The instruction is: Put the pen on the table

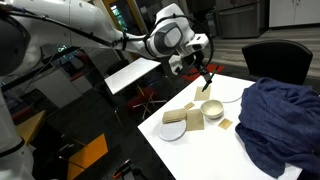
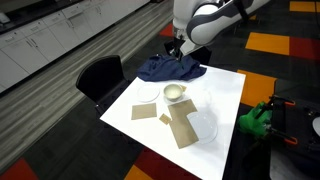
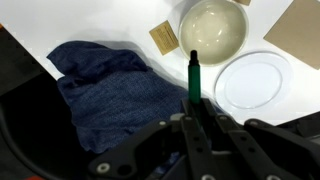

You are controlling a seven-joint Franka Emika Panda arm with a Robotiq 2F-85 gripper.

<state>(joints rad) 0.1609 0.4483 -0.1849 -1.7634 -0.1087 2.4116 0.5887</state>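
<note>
Pen, thin and dark green, is clamped between the fingers of the gripper, which are closed tight on its rear end. Its long axis runs in line with the fingers and straight out from them. In the wrist view it points up the frame, and its free tip lies over the near rim of a pale round bowl. In an exterior view the pen hangs below the gripper, slanting steeply down with its tip towards the bowl. It looks clear of both the bowl and the table, with a wide gap below it. A crumpled blue cloth lies on the left in the wrist view, partly under the pen's shaft, and a white plate lies on the right, just beside the bowl. A small tan square sits on the bare white top to the left of the bowl. In an exterior view the gripper hovers over the far end of the table, above the cloth, with the bowl nearer and tan flat pieces nearer still. The pen itself is too small to make out there.
</note>
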